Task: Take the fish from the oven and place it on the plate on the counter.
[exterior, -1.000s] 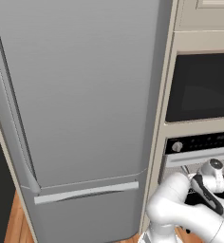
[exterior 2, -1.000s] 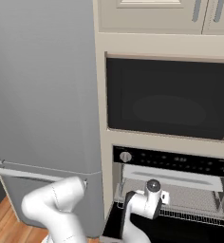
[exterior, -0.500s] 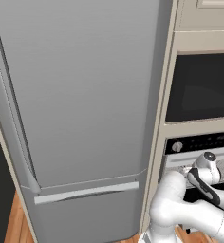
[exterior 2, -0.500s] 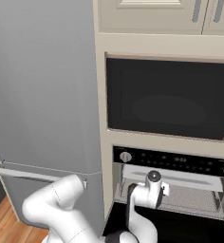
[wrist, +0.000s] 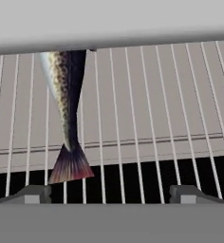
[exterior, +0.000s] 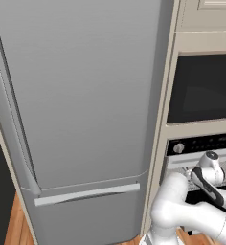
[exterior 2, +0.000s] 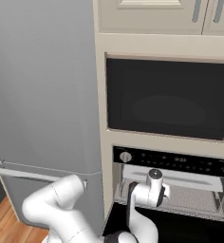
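Fish (wrist: 66,102), lying left of the spread tool (wrist: 111,193) on the wire rack (wrist: 156,118), could be missed unless centred.

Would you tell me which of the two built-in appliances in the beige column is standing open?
The lower one, the oven, below the black control strip: its wire rack is exposed. The black-glass appliance above is shut.

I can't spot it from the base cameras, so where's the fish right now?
In the hand view, the fish lies on the oven's wire rack, upper left, tail toward the open gripper.
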Robot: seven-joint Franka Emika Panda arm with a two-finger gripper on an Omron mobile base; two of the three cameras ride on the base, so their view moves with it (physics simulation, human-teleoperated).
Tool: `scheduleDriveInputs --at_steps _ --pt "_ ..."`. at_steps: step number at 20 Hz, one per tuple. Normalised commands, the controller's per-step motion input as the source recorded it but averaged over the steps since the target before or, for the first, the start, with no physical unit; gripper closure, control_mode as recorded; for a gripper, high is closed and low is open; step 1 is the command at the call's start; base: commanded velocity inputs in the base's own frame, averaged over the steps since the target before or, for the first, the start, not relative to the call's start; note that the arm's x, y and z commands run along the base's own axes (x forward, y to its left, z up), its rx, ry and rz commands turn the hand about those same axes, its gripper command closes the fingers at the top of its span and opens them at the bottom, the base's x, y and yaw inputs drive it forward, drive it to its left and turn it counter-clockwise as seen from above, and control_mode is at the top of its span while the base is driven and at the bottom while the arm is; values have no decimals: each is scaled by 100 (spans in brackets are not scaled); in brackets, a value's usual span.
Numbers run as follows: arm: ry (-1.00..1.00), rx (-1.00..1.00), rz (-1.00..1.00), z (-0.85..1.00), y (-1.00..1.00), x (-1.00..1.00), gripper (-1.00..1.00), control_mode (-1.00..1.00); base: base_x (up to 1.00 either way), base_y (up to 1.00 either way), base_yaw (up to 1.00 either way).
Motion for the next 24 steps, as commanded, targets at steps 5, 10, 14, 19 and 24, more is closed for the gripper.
scheduleDriveInputs --at_steps 5,10,14,19,24 --pt "0 0 0 -100 -29 -100 -100 -100 0 0 0" --pt "0 0 0 -100 -33 -100 -100 -100 0 0 0" --pt "0 0 0 -100 -38 -100 -100 -100 0 0 0" --pt "0 0 0 -100 -42 -100 -100 -100 0 0 0" --pt "5 0 0 -95 -44 -100 -100 -100 0 0 0"
